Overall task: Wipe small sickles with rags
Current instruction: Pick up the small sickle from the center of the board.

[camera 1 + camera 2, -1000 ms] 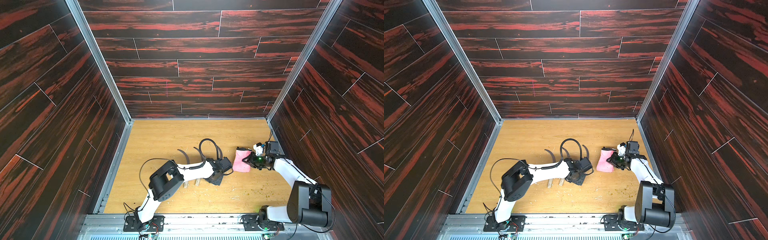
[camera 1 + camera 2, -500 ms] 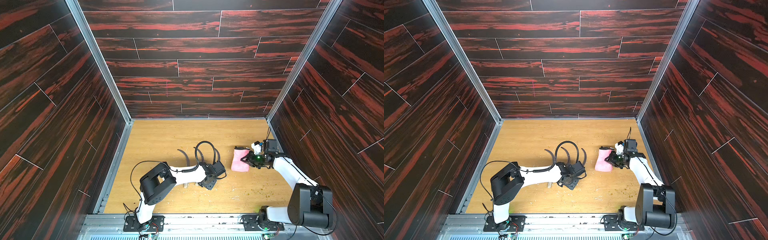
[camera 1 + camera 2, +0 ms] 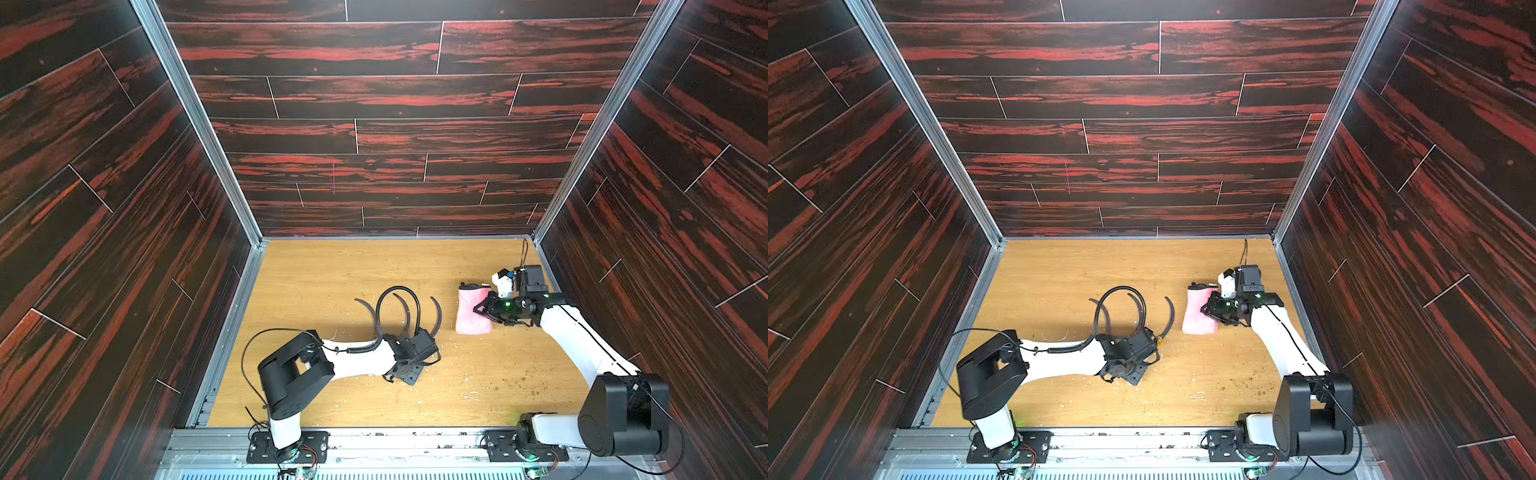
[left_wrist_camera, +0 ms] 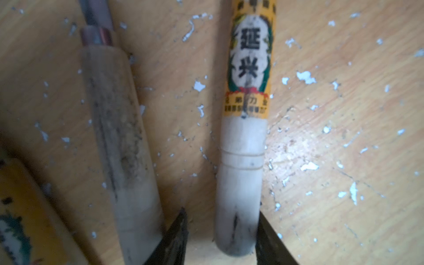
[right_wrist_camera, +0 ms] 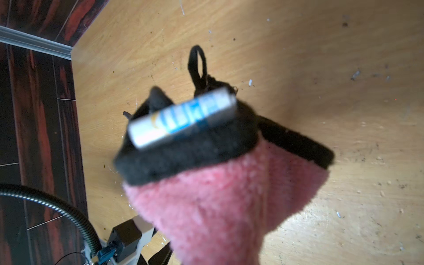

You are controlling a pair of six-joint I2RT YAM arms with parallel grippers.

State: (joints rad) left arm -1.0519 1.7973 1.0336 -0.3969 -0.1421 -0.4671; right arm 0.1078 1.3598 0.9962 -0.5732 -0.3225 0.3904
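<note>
left gripper point(image 4: 221, 213) | we see jaws spread astride the handle of the labelled sickle point(image 4: 244, 142); right gripper point(image 3: 478, 309) | we see jaws pinching the pink rag point(image 3: 467, 324)

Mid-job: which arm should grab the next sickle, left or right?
Left. The left claw straddles the labelled sickle handle, jaws open either side of its butt end. The right claw is shut on the pink rag, so it is probably best kept for wiping.
</note>
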